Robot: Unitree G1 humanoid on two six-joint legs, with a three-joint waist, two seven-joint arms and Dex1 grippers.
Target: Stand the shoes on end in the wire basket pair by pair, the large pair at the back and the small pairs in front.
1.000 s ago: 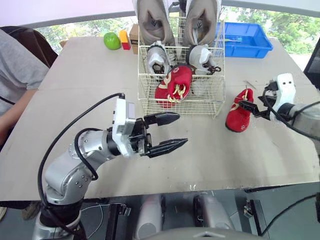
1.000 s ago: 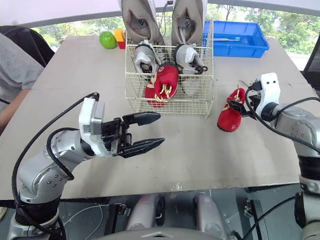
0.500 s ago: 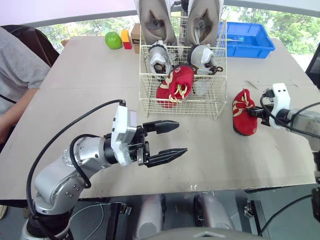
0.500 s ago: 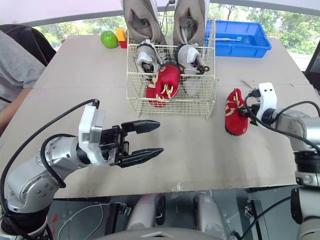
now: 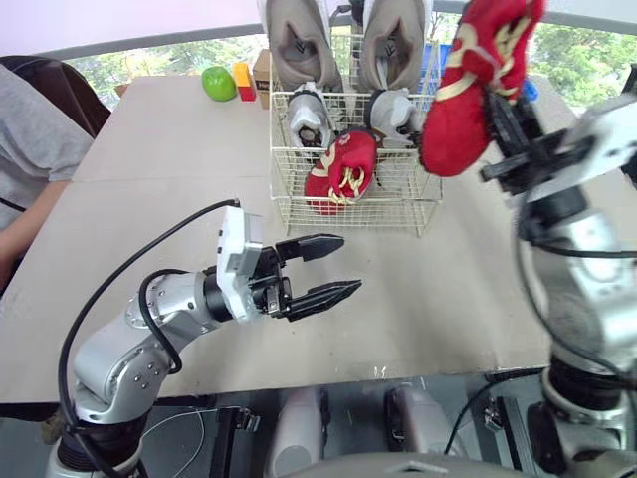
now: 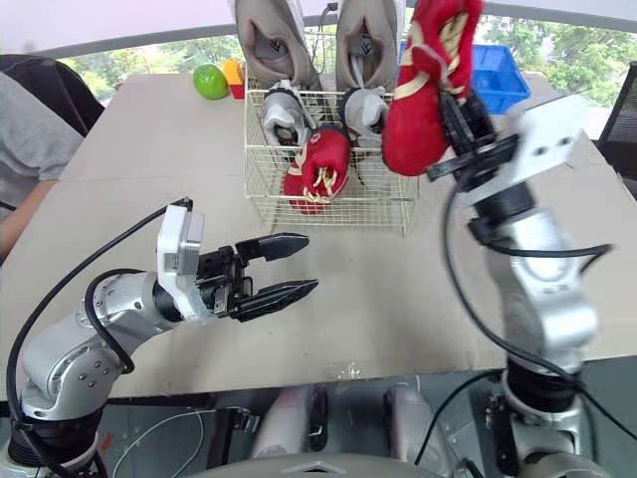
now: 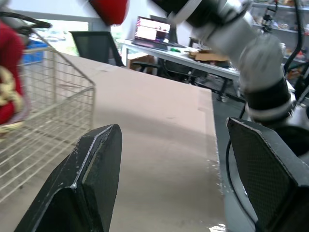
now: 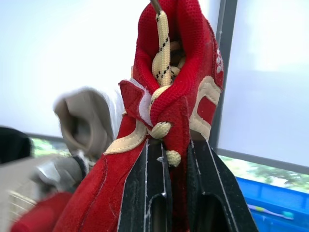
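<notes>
Table (image 5: pixel 149 199), wire basket (image 5: pixel 388 206) holding five shoes (image 5: pixel 341 171)

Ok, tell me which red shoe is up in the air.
The red shoe clamped in the right gripper, held high near the wire basket. The other red shoe stands inside that basket, in its front row.

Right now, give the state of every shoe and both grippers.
held red shoe: raised in air
other red shoe: on end in wire basket, front
large grey pair: on end, back
small grey pair: on end, middle
left gripper: open, empty
right gripper: shut on held red shoe
</notes>
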